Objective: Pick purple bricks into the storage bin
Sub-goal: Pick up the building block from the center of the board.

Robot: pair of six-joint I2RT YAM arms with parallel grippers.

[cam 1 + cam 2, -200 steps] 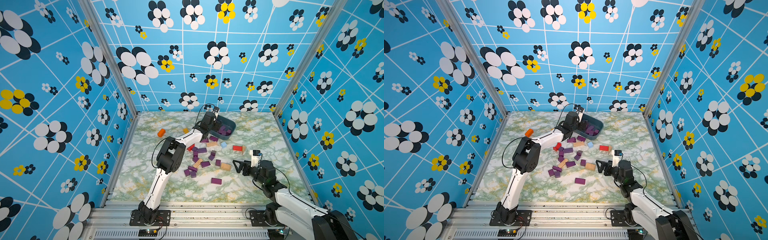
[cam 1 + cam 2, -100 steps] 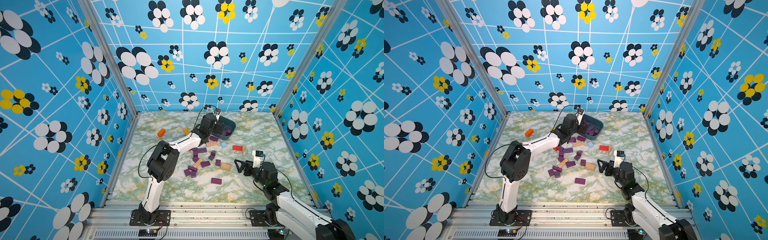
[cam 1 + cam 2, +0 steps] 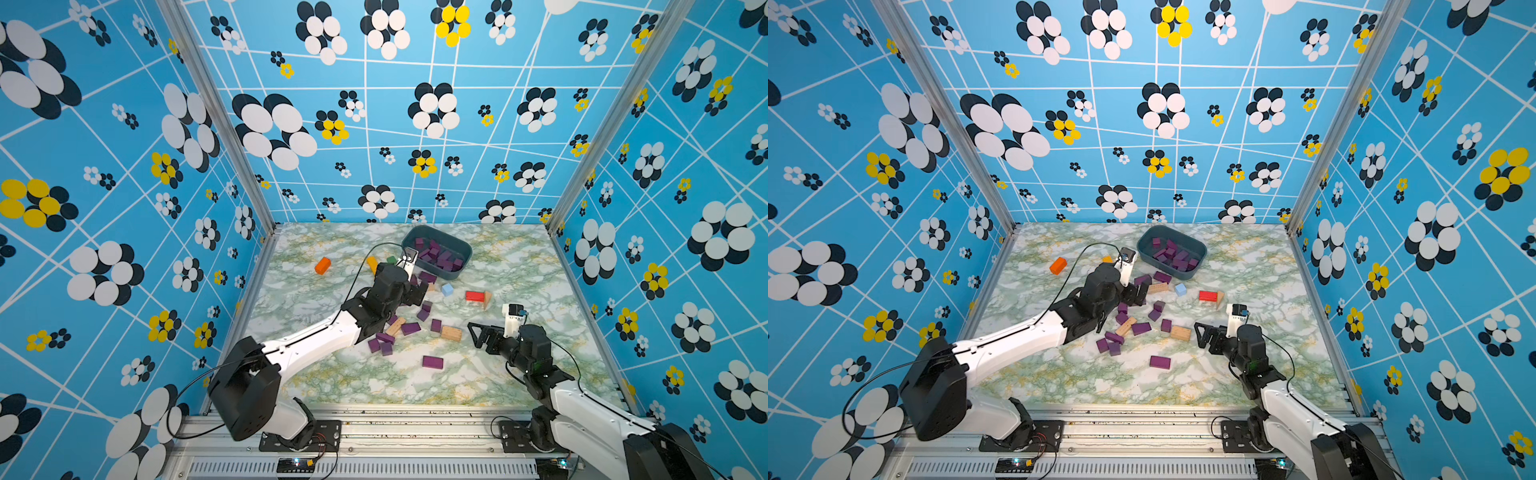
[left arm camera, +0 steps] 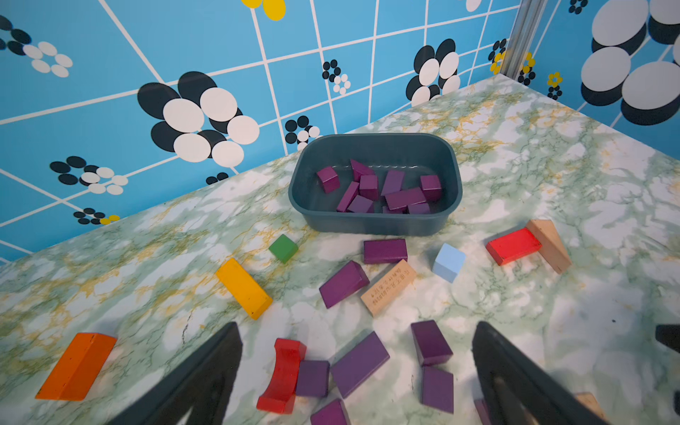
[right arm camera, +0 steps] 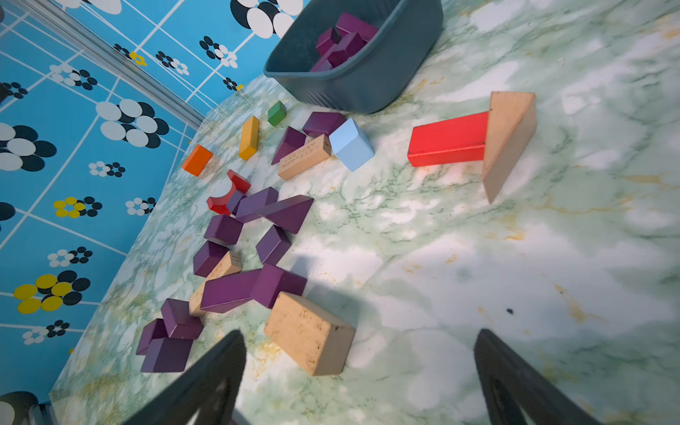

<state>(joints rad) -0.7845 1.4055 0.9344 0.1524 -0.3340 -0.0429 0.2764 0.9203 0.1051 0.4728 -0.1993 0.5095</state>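
The storage bin (image 3: 458, 272) (image 3: 1183, 274) (image 4: 368, 222) (image 5: 368, 84) stands at the back of the marble table with several purple bricks (image 4: 401, 198) inside. More purple bricks (image 3: 410, 328) (image 3: 1141, 328) (image 5: 228, 290) lie scattered in the middle, and one lies alone nearer the front (image 3: 432, 362). My left gripper (image 3: 415, 291) (image 3: 1138, 293) (image 4: 355, 331) hangs open and empty over the pile, a purple bar (image 4: 358, 364) between its fingers' lines. My right gripper (image 3: 478, 332) (image 3: 1204, 332) (image 5: 358, 335) is open and empty beside a tan block (image 5: 309, 340).
Non-purple blocks lie around the pile: an orange block (image 3: 322, 265), a yellow bar (image 4: 243, 287), a green cube (image 4: 283, 248), a light-blue cube (image 3: 446, 289), a red bar (image 3: 474, 296) against a tan wedge (image 3: 487, 300), and a red arch (image 4: 281, 371). Patterned walls enclose three sides.
My left arm has pulled back from over the storage bin to above the brick pile, and its jaws have spread a little wider. The right arm has barely moved.
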